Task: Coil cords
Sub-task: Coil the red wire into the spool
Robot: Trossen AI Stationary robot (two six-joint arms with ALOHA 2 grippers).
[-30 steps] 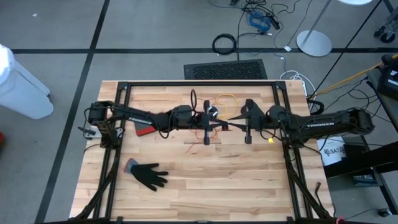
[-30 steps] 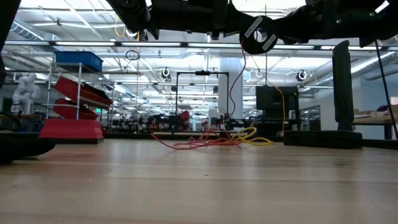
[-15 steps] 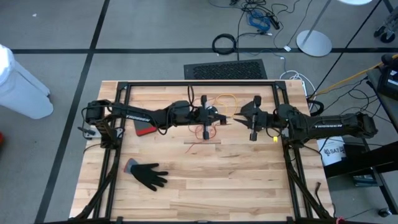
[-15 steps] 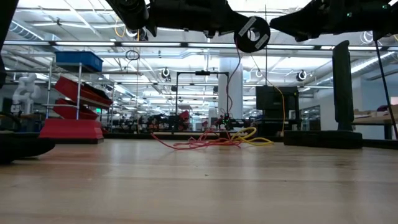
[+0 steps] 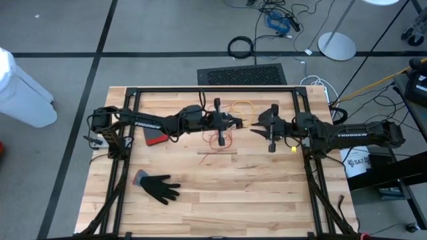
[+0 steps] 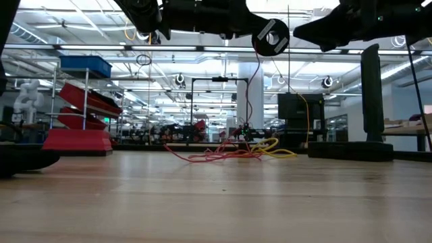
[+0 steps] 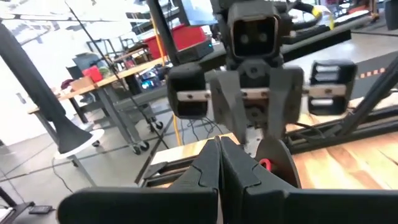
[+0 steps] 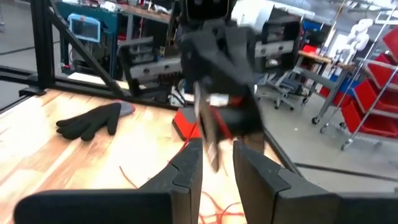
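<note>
The left end effector [image 5: 235, 123], fingers pressed together, holds a small black coil aloft; the right end effector [image 5: 253, 128], fingers apart at its 3 o'clock, should approach slowly, keeping loops aligned.

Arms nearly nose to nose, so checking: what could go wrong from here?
1. The right gripper, jaws open, faces the shut left gripper closely: advancing may knock them together.
2. The red cord hangs down into a tangle with the yellow cord: pulling may drag both.
</note>
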